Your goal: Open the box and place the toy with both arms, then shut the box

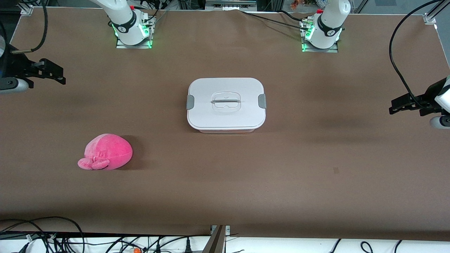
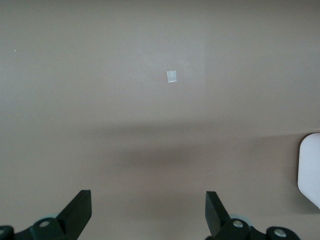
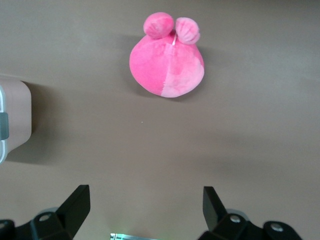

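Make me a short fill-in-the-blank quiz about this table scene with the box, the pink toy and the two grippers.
1. The lid on the box is ____.
2. The toy lies ____ to the front camera than the box.
3. The toy sits toward the ____ arm's end of the table.
4. The left gripper and the right gripper both have their fingers ____.

Missing words: closed; nearer; right; open

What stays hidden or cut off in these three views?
- Inside of the box: front view, the shut white lid covers it.
- Box in both wrist views: only an edge shows, cut by the frame.
- Toy face: not shown in any view.
- Left gripper and right gripper arms: cut by the front view's edges.
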Robot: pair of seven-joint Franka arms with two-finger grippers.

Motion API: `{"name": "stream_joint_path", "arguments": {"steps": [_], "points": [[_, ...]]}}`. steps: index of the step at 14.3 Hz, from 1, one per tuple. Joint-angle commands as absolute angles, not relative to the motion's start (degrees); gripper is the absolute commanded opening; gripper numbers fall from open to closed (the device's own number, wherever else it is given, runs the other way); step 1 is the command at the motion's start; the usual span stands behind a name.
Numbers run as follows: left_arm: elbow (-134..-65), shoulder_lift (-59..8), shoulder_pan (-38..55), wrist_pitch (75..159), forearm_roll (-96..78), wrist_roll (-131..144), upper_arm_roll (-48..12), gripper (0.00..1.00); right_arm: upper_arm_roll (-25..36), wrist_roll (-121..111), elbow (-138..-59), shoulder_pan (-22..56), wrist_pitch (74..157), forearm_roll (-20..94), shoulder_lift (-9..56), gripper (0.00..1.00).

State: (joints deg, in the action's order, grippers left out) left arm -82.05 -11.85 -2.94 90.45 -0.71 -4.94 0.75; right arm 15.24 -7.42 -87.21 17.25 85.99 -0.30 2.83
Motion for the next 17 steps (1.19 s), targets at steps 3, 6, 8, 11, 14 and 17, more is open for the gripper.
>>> {"name": "stream_joint_path", "arguments": {"steps": [3, 6, 8, 11, 14, 17], "points": [[-80.5, -12.6, -3.2, 90.2, -2.3, -5.1, 0.9, 1.0, 3.9, -6.5, -87.3, 6.5, 85.0, -2.6, 2.3, 1.0], [-80.5, -12.7, -3.1, 90.2, -2.4, -5.0, 0.9, 1.0, 3.8, -6.2, -87.3, 6.5, 84.5, -2.5, 2.3, 1.0], [-80.5, -12.7, -3.2, 90.2, -2.4, -5.0, 0.9, 1.0, 3.5, -6.4, -87.3, 6.5, 84.5, -2.3, 2.2, 1.0], [-80.5, -12.7, -2.5, 90.2, -2.5, -4.6, 0.8, 1.0, 3.1, -6.4, -87.3, 6.5, 84.5, -2.3, 2.0, 1.0], [-80.6, -12.8, 0.1, 90.1, -2.3, -4.7, -0.3, 1.0, 3.1, -6.4, -87.7, 6.5, 84.6, -2.3, 1.9, 1.0], [-80.6, -12.8, 6.4, 90.1, -2.3, -4.8, -0.4, 1.0, 3.0, -6.5, -88.0, 6.5, 84.6, -2.3, 1.7, 1.0]]}}
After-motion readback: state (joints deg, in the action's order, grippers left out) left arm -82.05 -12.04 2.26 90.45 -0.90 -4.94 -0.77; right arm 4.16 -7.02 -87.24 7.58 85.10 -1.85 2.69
